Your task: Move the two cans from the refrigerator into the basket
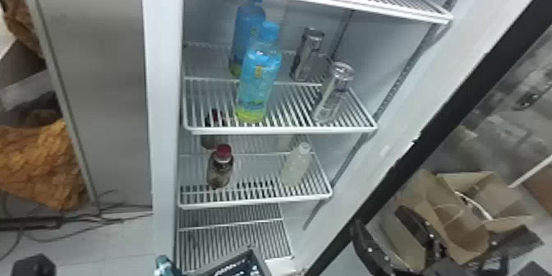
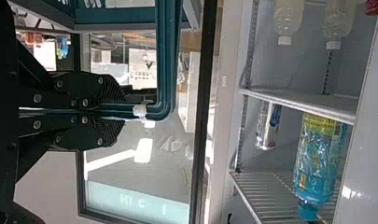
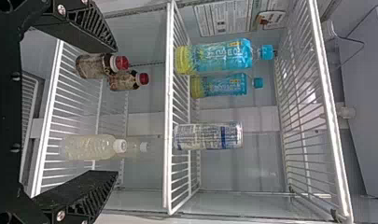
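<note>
I have my left gripper [image 2: 116, 111] on the basket [image 2: 116, 17], with its jaws pinched narrow on the blue-green handle [image 2: 166, 60]. My right gripper [image 3: 116, 111] faces the fridge [image 1: 166, 90], with its jaws wide apart.

Both cans are in the fridge, standing up on the same shelf [image 1: 283, 130]. The front can [image 1: 333, 94] is near the front edge, on the right side. A big blue bottle [image 1: 258, 78] stands at the front too, to the left of that can. Behind them are the back can [image 1: 304, 57] and one more blue bottle [image 1: 247, 28], also upright. The back can is a bit to the left of the front can, and the two are apart.

On the shelf below [image 1: 254, 204], a brown bottle [image 1: 219, 170] with a red cap stands on the left. A pale bottle [image 1: 295, 166] stands on the right. Each has another bottle like it behind.
</note>
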`<control>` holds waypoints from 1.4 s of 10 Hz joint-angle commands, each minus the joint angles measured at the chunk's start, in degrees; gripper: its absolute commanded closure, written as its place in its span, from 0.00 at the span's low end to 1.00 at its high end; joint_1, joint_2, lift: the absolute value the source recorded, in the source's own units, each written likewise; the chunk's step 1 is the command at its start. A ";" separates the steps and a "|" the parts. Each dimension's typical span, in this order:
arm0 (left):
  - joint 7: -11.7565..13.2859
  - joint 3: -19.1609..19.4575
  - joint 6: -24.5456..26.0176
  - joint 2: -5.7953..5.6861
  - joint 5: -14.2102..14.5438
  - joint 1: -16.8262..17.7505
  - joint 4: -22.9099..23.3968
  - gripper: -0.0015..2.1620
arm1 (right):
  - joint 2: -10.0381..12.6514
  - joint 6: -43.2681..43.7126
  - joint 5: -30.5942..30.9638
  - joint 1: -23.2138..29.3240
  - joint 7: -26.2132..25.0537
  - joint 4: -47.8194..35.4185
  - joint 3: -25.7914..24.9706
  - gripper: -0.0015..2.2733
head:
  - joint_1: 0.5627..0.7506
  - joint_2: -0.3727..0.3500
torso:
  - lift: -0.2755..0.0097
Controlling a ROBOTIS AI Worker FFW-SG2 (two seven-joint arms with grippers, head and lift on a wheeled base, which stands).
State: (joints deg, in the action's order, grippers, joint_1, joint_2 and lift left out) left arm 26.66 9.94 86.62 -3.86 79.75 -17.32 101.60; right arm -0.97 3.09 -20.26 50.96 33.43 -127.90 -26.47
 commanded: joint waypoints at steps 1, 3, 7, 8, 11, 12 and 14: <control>0.06 0.00 0.00 0.00 0.00 0.02 0.00 0.55 | 0.00 0.01 0.04 -0.62 -0.38 0.00 0.19 0.05 | 0.70 0.03 | 0.84; 0.06 0.00 0.00 0.00 0.11 -0.12 0.00 0.55 | -0.26 -0.13 0.04 -2.59 -0.82 0.56 -0.15 0.05 | 0.70 0.03 | 0.84; 0.06 0.00 0.14 0.00 0.11 0.17 0.00 0.55 | -0.88 -0.27 0.27 -6.25 -2.76 1.55 0.19 0.05 | 0.70 0.03 | 0.84; 0.06 0.00 0.14 0.00 0.11 0.17 0.00 0.55 | -0.88 -0.27 0.27 -7.23 -3.28 2.25 0.53 0.05 | 0.70 0.03 | 0.84; -0.03 -0.34 0.28 -0.09 0.00 0.59 0.00 0.55 | -0.97 -0.27 0.84 -10.33 -4.08 3.23 0.76 0.05 | 0.70 0.03 | 0.84; -0.03 -0.46 0.28 -0.09 -0.23 0.87 0.00 0.55 | -1.23 -0.41 0.95 -11.17 -4.16 3.51 0.76 0.05 | 0.70 0.03 | 0.84; -0.03 -0.68 0.28 -0.09 -0.34 1.57 0.00 0.55 | -1.41 -0.41 1.41 -13.42 -4.60 4.92 0.99 0.05 | 0.70 0.03 | 0.84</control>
State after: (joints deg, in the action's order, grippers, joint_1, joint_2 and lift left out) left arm 26.63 9.29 86.90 -3.94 79.43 -15.89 101.62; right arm -2.35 2.67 -18.95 38.29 28.88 -123.47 -25.60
